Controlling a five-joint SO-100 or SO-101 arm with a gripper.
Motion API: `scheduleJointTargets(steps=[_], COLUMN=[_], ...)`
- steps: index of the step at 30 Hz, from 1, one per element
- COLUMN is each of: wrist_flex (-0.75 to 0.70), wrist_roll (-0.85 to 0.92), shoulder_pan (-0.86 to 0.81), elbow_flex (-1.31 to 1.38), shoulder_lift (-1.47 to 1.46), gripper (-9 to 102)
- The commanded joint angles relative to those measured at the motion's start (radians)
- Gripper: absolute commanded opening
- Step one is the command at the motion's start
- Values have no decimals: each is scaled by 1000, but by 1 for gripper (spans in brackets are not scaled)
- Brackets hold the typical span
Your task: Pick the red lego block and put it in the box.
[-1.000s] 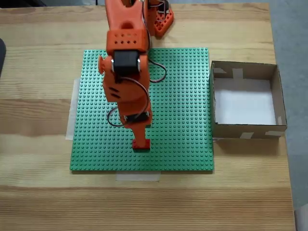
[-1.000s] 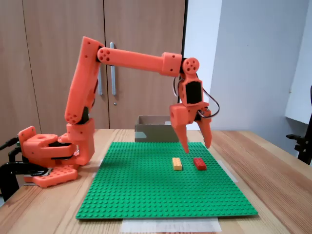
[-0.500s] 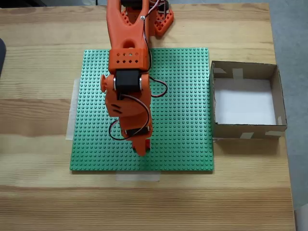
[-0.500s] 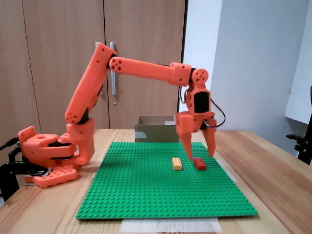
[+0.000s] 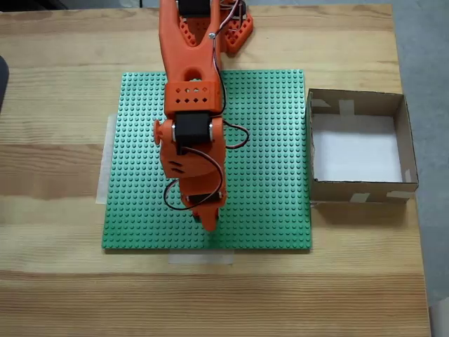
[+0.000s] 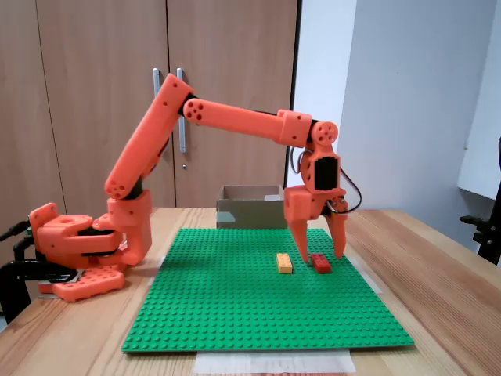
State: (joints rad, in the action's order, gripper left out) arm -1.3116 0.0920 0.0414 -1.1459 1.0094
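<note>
In a fixed view from the side, the red lego block (image 6: 321,265) lies on the green baseplate (image 6: 235,305), right of a yellow-orange brick (image 6: 284,263). My orange gripper (image 6: 322,258) points down, open, with one finger on each side of the red block, tips close to the plate. From above, the gripper (image 5: 208,220) sits near the plate's front edge, and the arm hides both bricks. The cardboard box (image 5: 358,192) with a white floor stands just right of the plate; from the side the box (image 6: 249,213) shows behind it.
The arm's base (image 6: 74,243) sits at the left of the table in the side view, at the top edge from above. Bare wooden table (image 5: 56,281) surrounds the baseplate (image 5: 273,140). Wooden cabinet doors stand behind.
The arm has reached further out and dropped. The open gripper came down from above the bricks until its fingers straddle the red block, hiding it from above.
</note>
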Motion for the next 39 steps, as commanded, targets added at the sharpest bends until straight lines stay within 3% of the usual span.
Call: scheduleJointTargets(steps=[1, 29, 39], wrist_flex=[-11, -21, -11], wrist_roll=[-8, -41, -20], shoulder_pan=[0, -31, -32], elbow_flex=[49, 61, 55], shoulder_lift=[-3, -11, -5], gripper=[26, 26, 15])
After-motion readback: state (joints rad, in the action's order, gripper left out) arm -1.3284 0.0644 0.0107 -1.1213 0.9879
